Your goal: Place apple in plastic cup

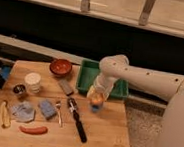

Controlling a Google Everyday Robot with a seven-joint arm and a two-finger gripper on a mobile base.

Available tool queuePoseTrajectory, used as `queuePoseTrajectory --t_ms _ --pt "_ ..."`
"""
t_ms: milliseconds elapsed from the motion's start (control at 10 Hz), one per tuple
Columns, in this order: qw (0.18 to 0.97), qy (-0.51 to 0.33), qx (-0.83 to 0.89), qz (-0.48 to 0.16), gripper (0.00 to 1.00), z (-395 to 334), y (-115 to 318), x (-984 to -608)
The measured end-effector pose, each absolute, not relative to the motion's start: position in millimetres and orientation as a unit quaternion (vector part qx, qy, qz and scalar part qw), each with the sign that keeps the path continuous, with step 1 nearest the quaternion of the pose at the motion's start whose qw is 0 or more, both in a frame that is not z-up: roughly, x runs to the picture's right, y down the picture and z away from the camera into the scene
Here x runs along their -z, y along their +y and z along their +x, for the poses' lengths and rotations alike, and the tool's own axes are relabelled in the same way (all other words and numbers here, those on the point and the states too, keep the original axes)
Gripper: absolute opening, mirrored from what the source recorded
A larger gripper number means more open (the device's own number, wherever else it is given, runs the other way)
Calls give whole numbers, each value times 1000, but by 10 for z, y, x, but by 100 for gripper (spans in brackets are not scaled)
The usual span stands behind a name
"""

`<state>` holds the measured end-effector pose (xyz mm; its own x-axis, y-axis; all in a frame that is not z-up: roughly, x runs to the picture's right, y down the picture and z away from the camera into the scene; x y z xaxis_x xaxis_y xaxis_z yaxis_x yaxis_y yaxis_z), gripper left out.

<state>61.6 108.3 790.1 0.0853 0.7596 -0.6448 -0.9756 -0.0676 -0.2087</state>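
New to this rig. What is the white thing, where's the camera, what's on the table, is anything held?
The white thing is a robot arm on a mobile base. One camera looks down on the wooden table from above. Its claw hangs over the right part of the table with the apple at its tip, right above the blue plastic cup. Also there: a green tray, red bowl, white cup, small dark metal cup, fork, black-handled tool, red sausage.
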Motion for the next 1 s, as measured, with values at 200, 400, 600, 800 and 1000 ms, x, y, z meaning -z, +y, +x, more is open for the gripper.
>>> queuePoseTrajectory --t_ms 200,400,600,800,1000 --pt "659 171 -655 -329 71 612 1146 -7917" --pt "657 173 -655 -332 71 611 1182 -7929" --pt "658 174 -656 -327 71 642 1152 -7908" --pt "666 164 -661 -305 71 673 923 -7796" --pt "670 147 -670 -283 71 744 671 -7610"
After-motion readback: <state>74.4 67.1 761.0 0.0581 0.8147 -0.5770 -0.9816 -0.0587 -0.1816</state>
